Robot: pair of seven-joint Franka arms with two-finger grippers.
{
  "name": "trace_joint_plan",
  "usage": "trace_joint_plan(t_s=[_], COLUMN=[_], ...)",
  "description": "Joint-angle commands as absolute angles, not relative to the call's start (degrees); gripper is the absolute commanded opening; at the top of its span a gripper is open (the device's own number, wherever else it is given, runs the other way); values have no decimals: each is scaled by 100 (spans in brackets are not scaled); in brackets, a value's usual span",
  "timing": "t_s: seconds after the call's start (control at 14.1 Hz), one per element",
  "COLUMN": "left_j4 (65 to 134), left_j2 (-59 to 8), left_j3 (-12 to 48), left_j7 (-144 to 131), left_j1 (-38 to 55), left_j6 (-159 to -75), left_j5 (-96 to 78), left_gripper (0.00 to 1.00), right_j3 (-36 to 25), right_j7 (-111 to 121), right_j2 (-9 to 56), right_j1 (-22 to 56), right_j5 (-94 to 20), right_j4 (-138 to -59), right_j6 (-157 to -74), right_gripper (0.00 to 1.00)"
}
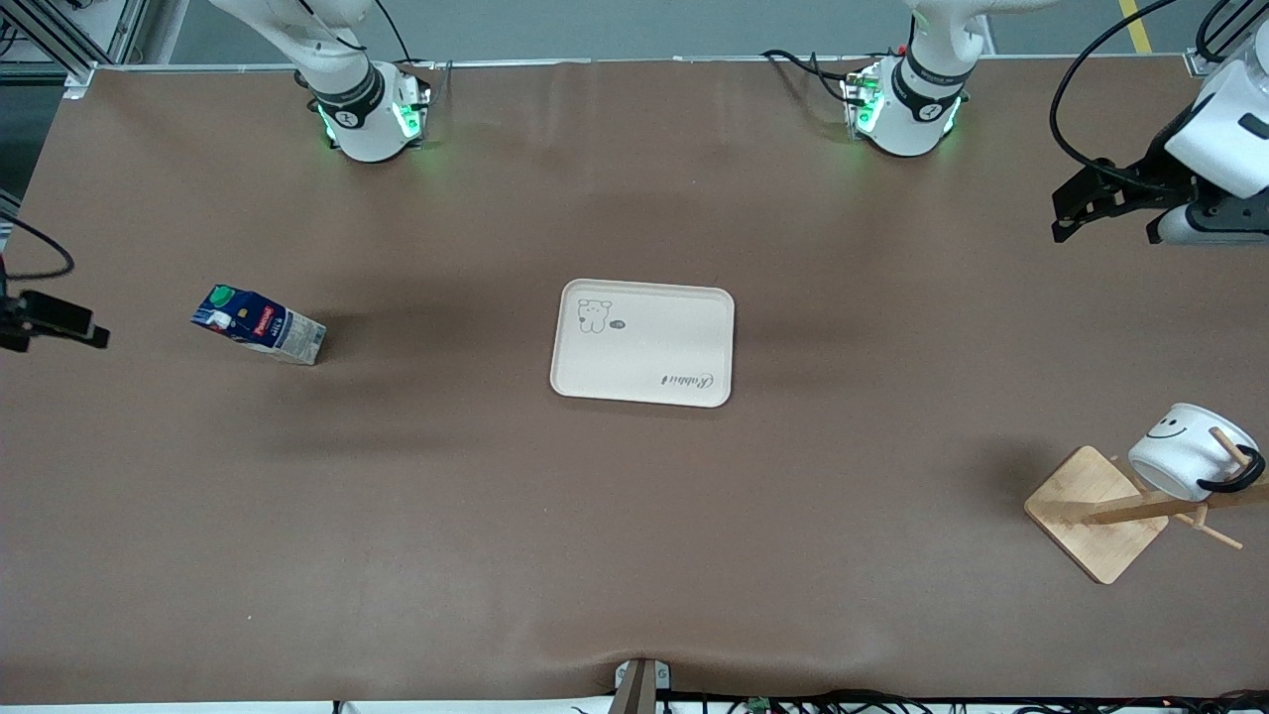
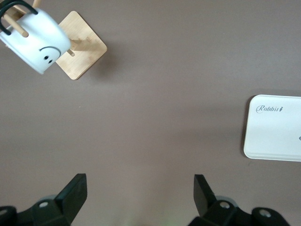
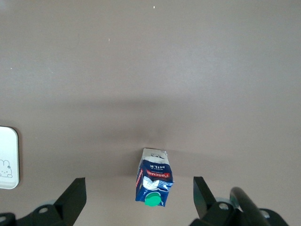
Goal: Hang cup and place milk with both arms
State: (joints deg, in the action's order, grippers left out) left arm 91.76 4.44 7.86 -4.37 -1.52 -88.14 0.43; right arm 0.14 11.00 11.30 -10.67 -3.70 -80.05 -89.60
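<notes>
The cup (image 1: 1180, 452), a white mug with a black smiley face and a black loop handle, is seen hung by that handle on a peg of the wooden mug rack (image 1: 1140, 506), which stands on a square wooden base at the left arm's end of the table, nearer to the front camera than the tray. In the left wrist view the cup (image 2: 37, 42) is shown tilted on the rack's pegs, above the base (image 2: 82, 47). The milk carton (image 1: 260, 325), dark blue with a green cap, a red label patch and a white lower part, is found standing upright on the brown table (image 1: 496, 516) toward the right arm's end, well apart from the white tray (image 1: 644, 342) that lies at the middle of the table. The tray bears a small rabbit drawing and the printed word "Rabbit". The left gripper (image 2: 140, 193) is held up over the table top at the left arm's end, its fingers spread wide and holding nothing. The right gripper (image 3: 139, 194) is held over the milk carton (image 3: 153, 182), its fingers likewise spread wide, with the carton seen between them from above but not touched.
</notes>
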Motion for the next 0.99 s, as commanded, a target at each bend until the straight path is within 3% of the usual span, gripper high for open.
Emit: trace_joint_plan(t_s=[0.0, 0.28, 0.64, 0.92], left_j4=[9308, 9264, 9026, 9026], left_j2=[501, 440, 237, 220], left_j3=[729, 747, 703, 703], left_j7=[-519, -458, -369, -369], left_j1=[-123, -114, -149, -141], left_j6=[-8956, -9026, -9141, -9141], left_j5=[-53, -61, -79, -88], left_gripper=[100, 100, 100, 100], right_j3=[105, 97, 53, 114], right_j7=[1117, -630, -633, -360], right_j2=[801, 378, 352, -288], right_j1=[-968, -492, -641, -748], right_j5=[33, 448, -137, -483], right_j4=[-8138, -8736, -8675, -9350], right_j6=[-9122, -9097, -8956, -9140], right_gripper=[100, 100, 100, 100])
